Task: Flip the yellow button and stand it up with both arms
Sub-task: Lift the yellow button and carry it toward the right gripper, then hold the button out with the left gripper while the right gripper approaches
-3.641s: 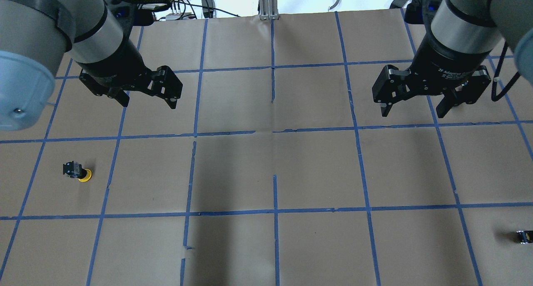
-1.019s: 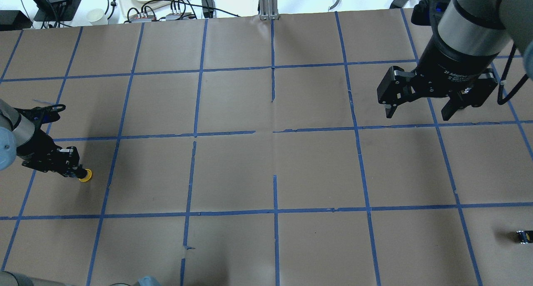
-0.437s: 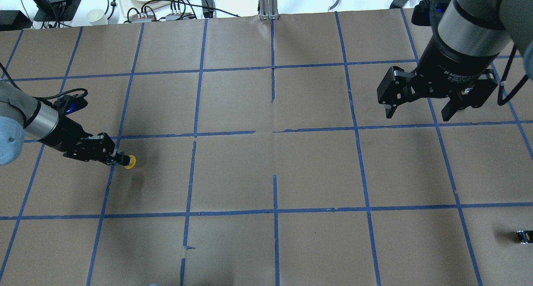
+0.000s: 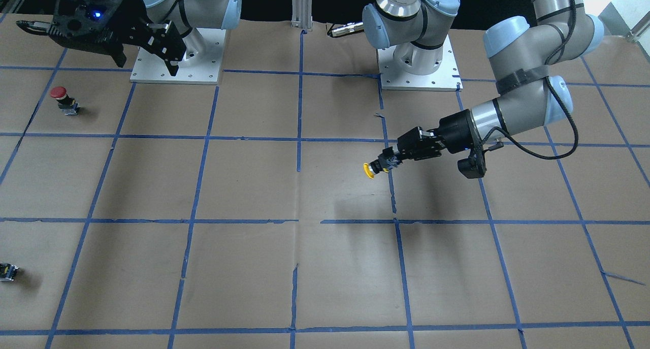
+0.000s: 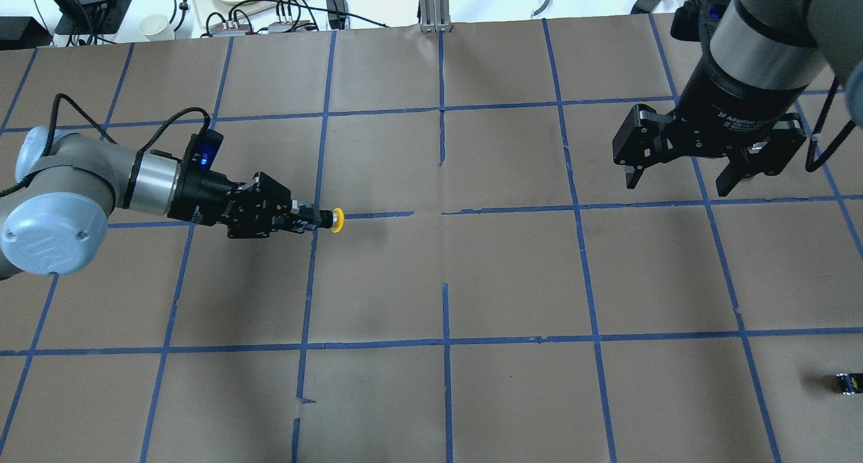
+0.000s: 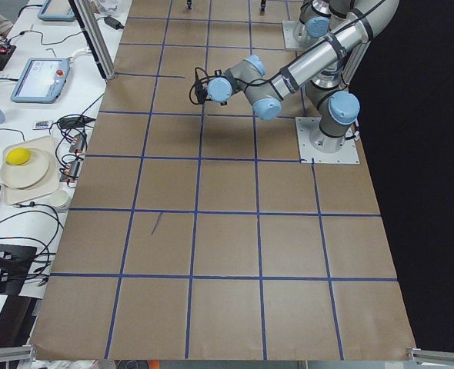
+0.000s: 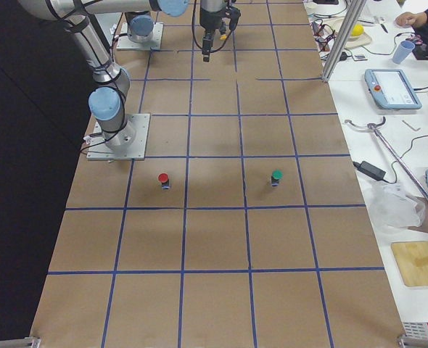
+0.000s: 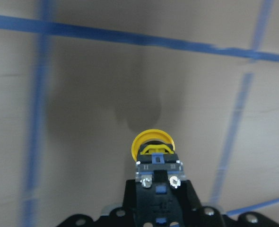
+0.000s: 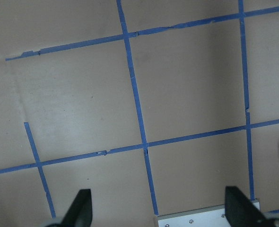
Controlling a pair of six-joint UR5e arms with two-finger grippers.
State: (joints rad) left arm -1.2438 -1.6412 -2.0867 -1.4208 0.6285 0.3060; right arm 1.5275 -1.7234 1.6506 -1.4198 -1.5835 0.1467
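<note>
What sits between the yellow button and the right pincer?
Nothing: only bare taped paper between the yellow button and the right pincer in the overhead view.

white letters on the black two-finger right gripper [image 5: 677, 182] say "2f adaptive". the rest of that line curves out of sight. a smaller white line under it is too tiny to read. the light blue round cap [image 5: 42, 237] on the grey left arm [image 5: 87, 180] has a faint mark that looks like "ur".

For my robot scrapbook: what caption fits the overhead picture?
Left claw holds the yellow button sideways over the table; right claw hangs open.
</note>
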